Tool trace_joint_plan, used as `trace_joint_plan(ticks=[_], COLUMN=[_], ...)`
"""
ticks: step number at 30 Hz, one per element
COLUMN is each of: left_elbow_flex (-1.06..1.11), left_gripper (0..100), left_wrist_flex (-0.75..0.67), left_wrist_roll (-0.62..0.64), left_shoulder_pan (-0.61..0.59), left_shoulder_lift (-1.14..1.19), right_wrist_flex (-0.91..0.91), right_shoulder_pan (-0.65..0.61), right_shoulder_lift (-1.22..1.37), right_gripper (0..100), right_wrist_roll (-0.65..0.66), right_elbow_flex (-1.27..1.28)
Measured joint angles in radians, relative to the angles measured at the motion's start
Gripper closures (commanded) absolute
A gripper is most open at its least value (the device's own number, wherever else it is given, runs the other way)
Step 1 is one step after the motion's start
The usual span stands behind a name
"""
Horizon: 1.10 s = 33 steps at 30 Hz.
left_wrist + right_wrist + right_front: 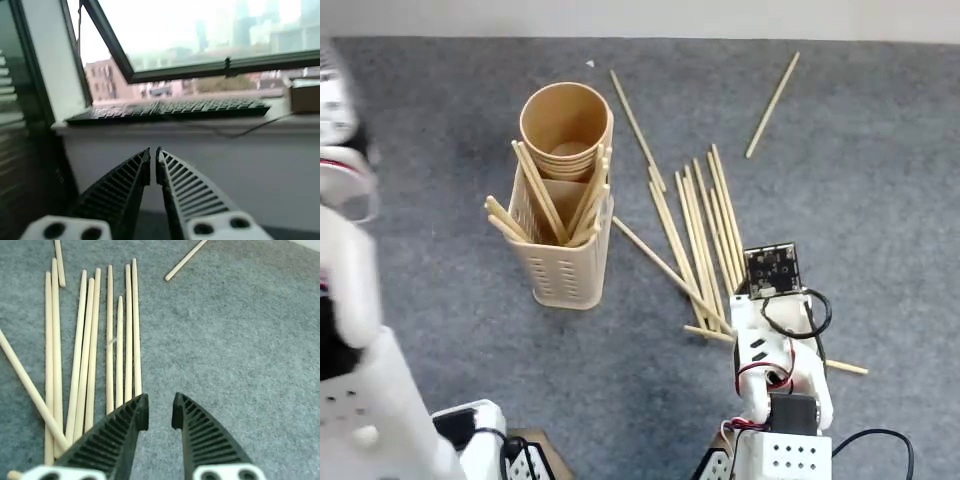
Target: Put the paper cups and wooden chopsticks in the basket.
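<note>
Narrowly parted and empty, the right gripper hangs beside the loose wooden chopsticks, likely to pinch one; the left gripper, closed and empty, faces a window.

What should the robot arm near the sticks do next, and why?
Probably shift the right gripper sideways over the nearest loose chopsticks and close on one. It is open just beside them, and many lie outside the basket.

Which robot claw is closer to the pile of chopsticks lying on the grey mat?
Right. The right gripper is just beside the loose chopsticks, at their near ends; the left gripper is raised, facing a window, away from them.
</note>
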Motion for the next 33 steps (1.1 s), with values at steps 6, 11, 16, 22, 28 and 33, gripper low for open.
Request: trace_joint_plan(ticks=[6,11,16,22,28,33], left_elbow_flex=[-0.290,-0.331,-0.169,0.150,0.391,0.459], left_gripper=[92,92,92,92,92,92], left_wrist_flex=[0.574,0.890,0.922,0.741,0.537,0.410], left_wrist_roll=[-0.014,-0.175,-0.190,-0.166,-0.031,0.034], left_shoulder_pan=[-0.192,-0.203,-0.192,-0.089,0.021,0.021], left_shoulder_lift=[0.285,0.503,0.605,0.603,0.603,0.603], right_wrist_flex=[0.054,0.127,0.345,0.496,0.509,0.514], right_shoulder_pan=[0.000,0.000,0.002,-0.002,-0.023,-0.127], right_shoulder_lift=[0.000,-0.002,-0.002,0.172,0.647,0.997], right_gripper=[90.4,90.4,90.4,90.4,90.4,90.4], right_wrist_roll=[0.017,0.097,0.224,0.301,0.304,0.304], right_elbow_flex=[0.000,0.000,-0.140,-0.377,-0.637,-0.832])
